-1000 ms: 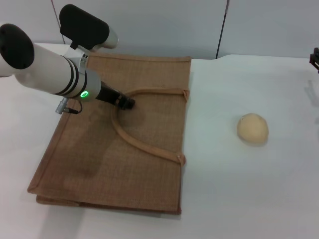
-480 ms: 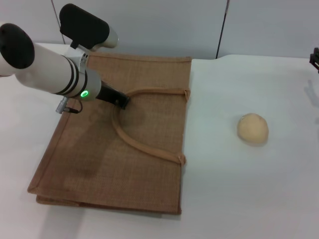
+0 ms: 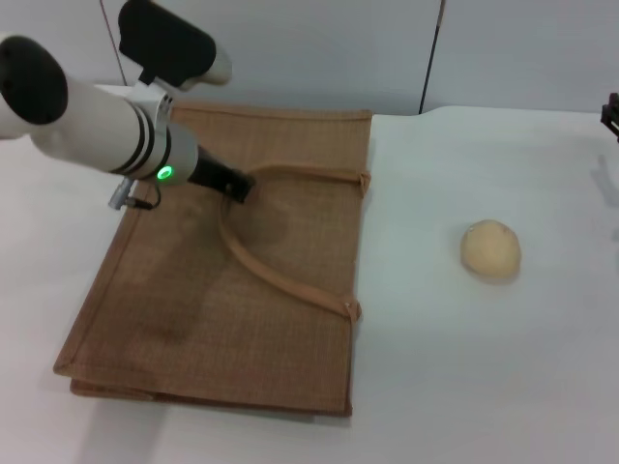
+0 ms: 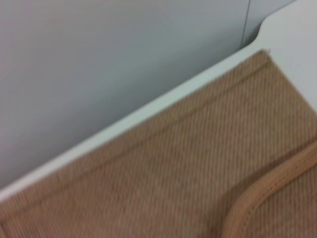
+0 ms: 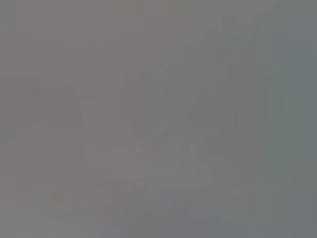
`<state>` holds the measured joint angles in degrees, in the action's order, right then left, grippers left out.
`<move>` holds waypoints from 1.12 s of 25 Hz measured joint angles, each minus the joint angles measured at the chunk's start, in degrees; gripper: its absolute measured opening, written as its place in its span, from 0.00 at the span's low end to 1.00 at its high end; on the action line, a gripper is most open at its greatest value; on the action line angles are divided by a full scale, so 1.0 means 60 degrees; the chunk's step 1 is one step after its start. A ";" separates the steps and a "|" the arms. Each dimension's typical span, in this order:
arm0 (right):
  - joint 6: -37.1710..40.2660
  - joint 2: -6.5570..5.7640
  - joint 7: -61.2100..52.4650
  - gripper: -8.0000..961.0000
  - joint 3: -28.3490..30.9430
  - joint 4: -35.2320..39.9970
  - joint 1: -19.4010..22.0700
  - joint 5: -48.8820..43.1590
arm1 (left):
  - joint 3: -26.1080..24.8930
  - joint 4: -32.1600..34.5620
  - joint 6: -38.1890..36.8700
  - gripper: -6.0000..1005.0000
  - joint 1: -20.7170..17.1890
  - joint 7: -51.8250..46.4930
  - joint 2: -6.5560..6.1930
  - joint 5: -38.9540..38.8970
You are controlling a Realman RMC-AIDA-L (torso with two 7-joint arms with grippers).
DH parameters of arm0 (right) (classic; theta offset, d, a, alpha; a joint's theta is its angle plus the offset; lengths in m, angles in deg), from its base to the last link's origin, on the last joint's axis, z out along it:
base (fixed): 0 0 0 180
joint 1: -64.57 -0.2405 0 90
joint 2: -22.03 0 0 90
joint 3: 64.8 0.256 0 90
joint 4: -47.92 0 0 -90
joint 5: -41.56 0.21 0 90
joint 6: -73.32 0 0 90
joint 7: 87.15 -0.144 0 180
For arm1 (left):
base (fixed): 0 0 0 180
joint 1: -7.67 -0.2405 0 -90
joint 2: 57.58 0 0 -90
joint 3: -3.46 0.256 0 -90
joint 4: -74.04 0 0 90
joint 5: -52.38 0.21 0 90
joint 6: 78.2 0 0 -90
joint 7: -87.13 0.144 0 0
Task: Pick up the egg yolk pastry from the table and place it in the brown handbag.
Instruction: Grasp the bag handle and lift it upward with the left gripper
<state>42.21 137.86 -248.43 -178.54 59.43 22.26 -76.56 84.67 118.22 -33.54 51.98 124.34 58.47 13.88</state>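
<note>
My left gripper point(image 3: 240, 186) sits at the top of the handle point(image 3: 276, 275) on the bag point(image 3: 193, 319), which lies flat on the table point(image 3: 464, 367). It is gripping the handle. The pastry point(image 3: 490, 249) rests on the table well to the bag's right, untouched. My right arm point(image 3: 611, 114) is parked at the table's far right edge.

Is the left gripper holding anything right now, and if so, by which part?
The left gripper sits at the brown handbag handle's arched top, and grips it. The egg yolk pastry lies untouched.
</note>
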 joint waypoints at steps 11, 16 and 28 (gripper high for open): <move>0.0647 0.0021 0.0000 0.92 -0.0015 0.0224 0.0059 0.0004 | -0.1161 0.3963 0.2190 0.12 -0.0266 0.0162 -0.0058 0.0495; 0.1384 0.0022 0.0005 0.92 -0.0022 0.0817 0.0093 0.0027 | -0.2137 0.5825 0.3847 0.12 -0.0131 0.0414 -0.0055 0.0539; 0.1990 -0.0001 0.0055 0.92 -0.0024 0.1336 0.0149 -0.0005 | -0.2671 0.8461 0.5474 0.12 0.0300 0.0381 0.0019 0.0542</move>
<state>54.15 137.86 -248.10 -178.68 67.45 23.15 -76.59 68.64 168.99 -0.70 53.78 126.62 58.58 17.14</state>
